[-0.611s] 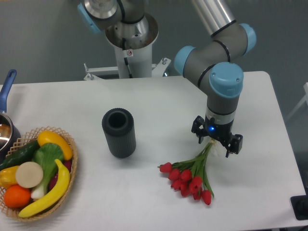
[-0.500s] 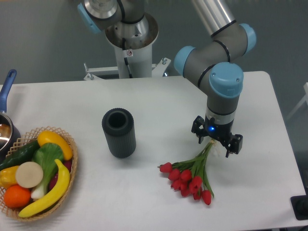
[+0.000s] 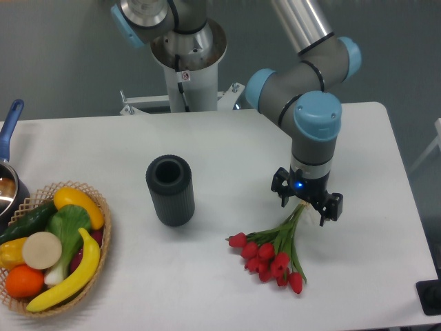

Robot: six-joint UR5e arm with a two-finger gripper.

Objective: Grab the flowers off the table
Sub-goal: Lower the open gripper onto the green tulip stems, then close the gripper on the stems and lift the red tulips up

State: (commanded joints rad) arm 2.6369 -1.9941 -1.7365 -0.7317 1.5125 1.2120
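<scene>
A small bunch of red tulips, the flowers, lies flat on the white worktop, toward its front right area. The red buds fan out at the lower left end of the bunch, and the thin green stems run up and to the right, narrowing to a point.

That stem end lies directly under the robot's jaws. The two dark fingers point downward and stand apart, one on each side of the stem tips. The stems sit in the gap between them. Whether the fingers touch the stems cannot be told from this view; they do not appear closed on anything, and the bunch rests on the worktop.

The grey arm with light blue joint caps rises from the jaws toward the upper middle of the scene.

To the left of the flowers, well apart, a dark ribbed cylinder stands upright with its open top showing. At the far left front, a wicker basket holds colourful fruit and vegetables. A pot with a blue handle sits at the left edge.
</scene>
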